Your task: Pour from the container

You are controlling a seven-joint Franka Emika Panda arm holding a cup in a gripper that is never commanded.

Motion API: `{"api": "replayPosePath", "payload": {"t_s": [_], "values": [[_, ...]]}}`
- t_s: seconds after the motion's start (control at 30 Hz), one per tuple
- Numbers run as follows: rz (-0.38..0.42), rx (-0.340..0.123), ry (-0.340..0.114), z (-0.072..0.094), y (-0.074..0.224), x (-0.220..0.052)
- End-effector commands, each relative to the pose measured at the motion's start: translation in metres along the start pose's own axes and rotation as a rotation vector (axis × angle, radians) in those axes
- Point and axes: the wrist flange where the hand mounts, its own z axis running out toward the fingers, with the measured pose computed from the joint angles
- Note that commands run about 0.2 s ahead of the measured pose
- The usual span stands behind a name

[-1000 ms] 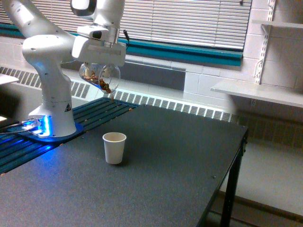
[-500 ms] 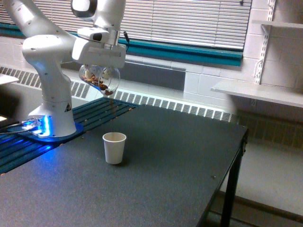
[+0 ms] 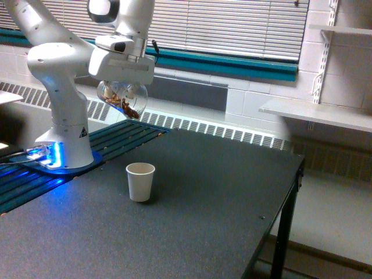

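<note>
Falling brown stream gone; clear round container [image 3: 122,99] tilted

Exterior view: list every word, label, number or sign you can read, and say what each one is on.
No readable words or numbers.
Robot base: a small dark triangular sticker, too small to read.
Paper cup: plain, no print.
Clear container under the gripper: no label visible.

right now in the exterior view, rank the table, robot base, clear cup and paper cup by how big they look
1. table
2. robot base
3. clear cup
4. paper cup
</note>
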Motion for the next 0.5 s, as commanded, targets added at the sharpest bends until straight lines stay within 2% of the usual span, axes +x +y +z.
{"api": "replayPosePath", "payload": {"t_s": [0.03,0.5], "values": [[-0.015,-0.010,-0.011,0.0080,0.0006,-0.0007],[-0.014,-0.015,-0.021,0.0122,0.0023,0.0010]]}}
